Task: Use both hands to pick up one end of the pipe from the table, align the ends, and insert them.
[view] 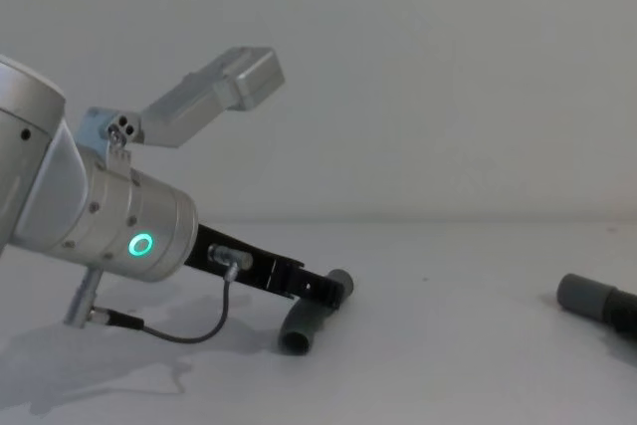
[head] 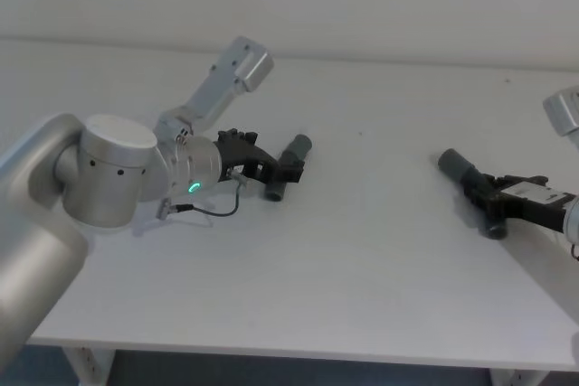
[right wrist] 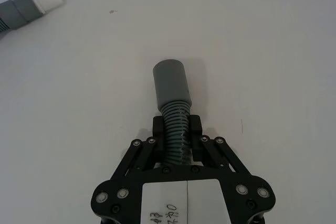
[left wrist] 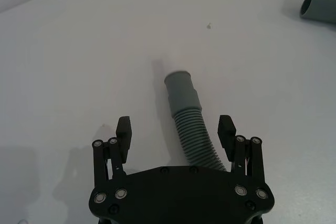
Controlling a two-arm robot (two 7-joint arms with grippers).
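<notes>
We judge the pipe (right wrist: 173, 103) light and bendy: right hand (right wrist: 177, 127) clamps behind its collar (right wrist: 169, 80), left hand (left wrist: 175, 128) straddles its piece (left wrist: 190, 129), fingers apart.

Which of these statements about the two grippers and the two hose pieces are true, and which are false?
1. The right gripper is shut on the right hose piece. True.
2. The left gripper is shut on the left hose piece. False: its fingers stand open on either side of it.
3. The two hose pieces are already joined. False: they are far apart across the table.
4. A green ring light glows on the left wrist. True.
</notes>
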